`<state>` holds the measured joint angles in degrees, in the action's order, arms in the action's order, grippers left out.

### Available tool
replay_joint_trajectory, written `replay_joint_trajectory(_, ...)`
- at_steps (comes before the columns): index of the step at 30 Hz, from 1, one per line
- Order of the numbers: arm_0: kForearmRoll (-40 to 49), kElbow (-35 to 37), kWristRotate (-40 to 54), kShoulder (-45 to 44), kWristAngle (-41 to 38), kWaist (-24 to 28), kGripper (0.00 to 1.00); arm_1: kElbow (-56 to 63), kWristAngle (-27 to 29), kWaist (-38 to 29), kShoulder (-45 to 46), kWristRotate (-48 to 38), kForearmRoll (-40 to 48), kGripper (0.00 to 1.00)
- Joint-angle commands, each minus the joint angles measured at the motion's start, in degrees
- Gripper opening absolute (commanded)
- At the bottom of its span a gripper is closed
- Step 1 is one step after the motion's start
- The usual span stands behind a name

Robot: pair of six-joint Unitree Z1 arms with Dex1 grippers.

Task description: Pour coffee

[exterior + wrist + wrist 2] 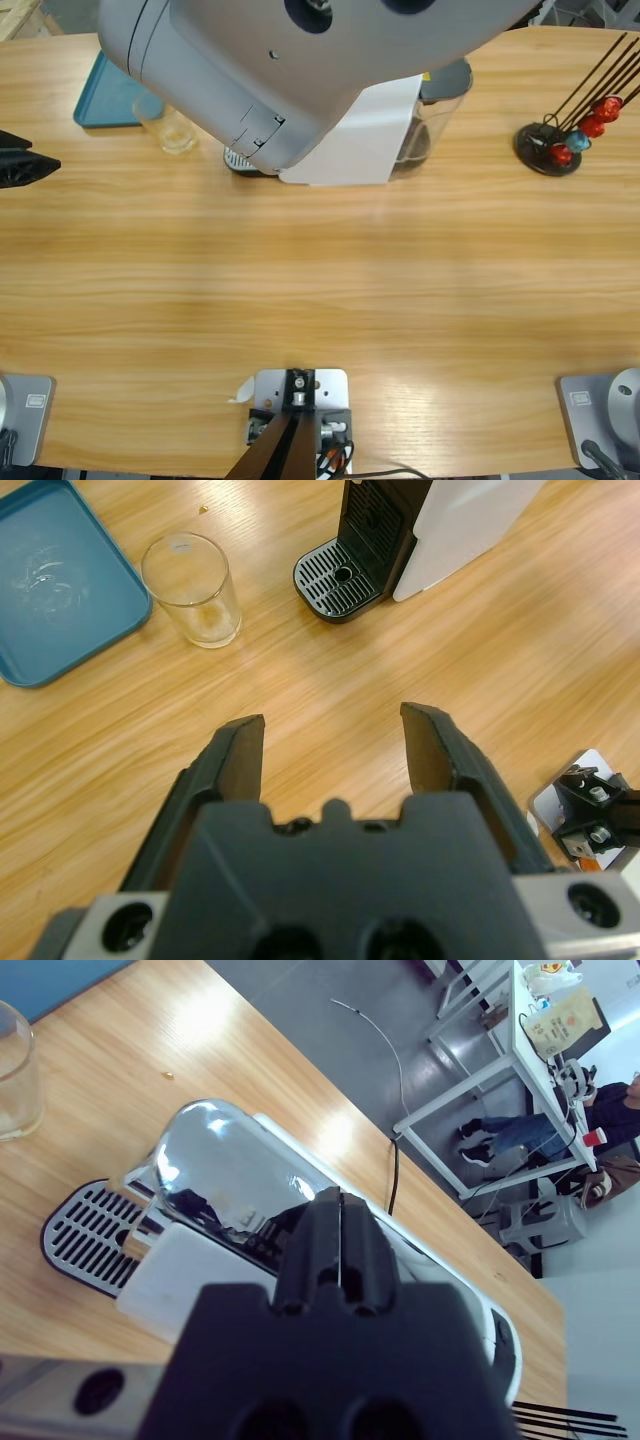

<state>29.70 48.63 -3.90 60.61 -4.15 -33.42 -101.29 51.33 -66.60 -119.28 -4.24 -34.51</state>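
The left gripper was seen with its fingers spread and nothing between them, held above bare counter. Beyond the fingertips, off to one side, stood a clear glass, apparently holding no coffee; a blue tray lay just past it. The coffee machine with its drip grate stood ahead. The right gripper was seen with fingers pressed together, close over the machine's shiny top. The glass would best be gripped low and level, then centred on the grate.
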Motion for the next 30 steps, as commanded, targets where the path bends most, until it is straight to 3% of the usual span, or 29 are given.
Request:
replay_joint_trajectory(1,1.6,-1.2,-0.8,0.0,-0.6,-0.6,0.645,2.9,-4.9,-0.5,6.0,-0.1,-8.7,0.519)
replay_joint_trajectory(2,1.7,-1.2,-0.8,0.0,-0.6,-0.6,0.666,2.3,-7.1,-0.5,7.6,0.0,-10.3,0.696)
replay_joint_trajectory(4,1.8,-1.2,-0.8,0.0,-0.6,-0.6,0.75,0.8,-12.7,-0.5,10.5,-0.1,-14.3,0.942)
replay_joint_trajectory(5,1.8,-1.2,-0.8,0.0,-0.6,-0.6,0.76,0.1,-14.9,-0.5,11.4,-0.3,-16.2,0.988)
replay_joint_trajectory(11,2.5,-0.7,-0.8,-0.4,-0.6,-0.6,0.872,0.3,-23.9,-0.5,17.7,-4.4,-23.3,1.0)
replay_joint_trajectory(16,3.1,-0.6,-2.1,-1.1,-0.7,-0.1,0.873,5.6,-30.1,-0.5,23.5,-7.1,-23.7,0.961)
replay_joint_trajectory(17,3.2,-0.7,-2.5,-1.3,-0.8,0.3,0.875,6.6,-30.4,-0.5,23.8,-7.7,-23.7,0.926)
replay_joint_trajectory(19,3.4,-0.7,-2.9,-1.8,-0.8,0.7,0.873,8.6,-31.0,0.3,24.6,-8.8,-23.7,0.757)
replay_joint_trajectory(21,3.6,-0.7,-3.2,-2.1,-1.0,1.4,0.872,11.0,-32.1,2.0,26.4,-9.4,-23.3,0.701)
replay_joint_trajectory(23,3.6,-0.7,-3.3,-1.7,-1.7,2.7,0.872,14.2,-31.6,3.3,28.6,-9.4,-22.6,0.707)
replay_joint_trajectory(27,1.8,-0.5,-3.5,2.7,-2.4,8.9,0.872,25.9,-29.7,4.3,33.8,-11.4,-18.0,0.827)
replay_joint_trajectory(30,-7.4,-2.6,-2.4,9.8,-1.8,9.6,0.906,33.8,-30.9,4.3,37.7,-13.6,-13.4,0.863)
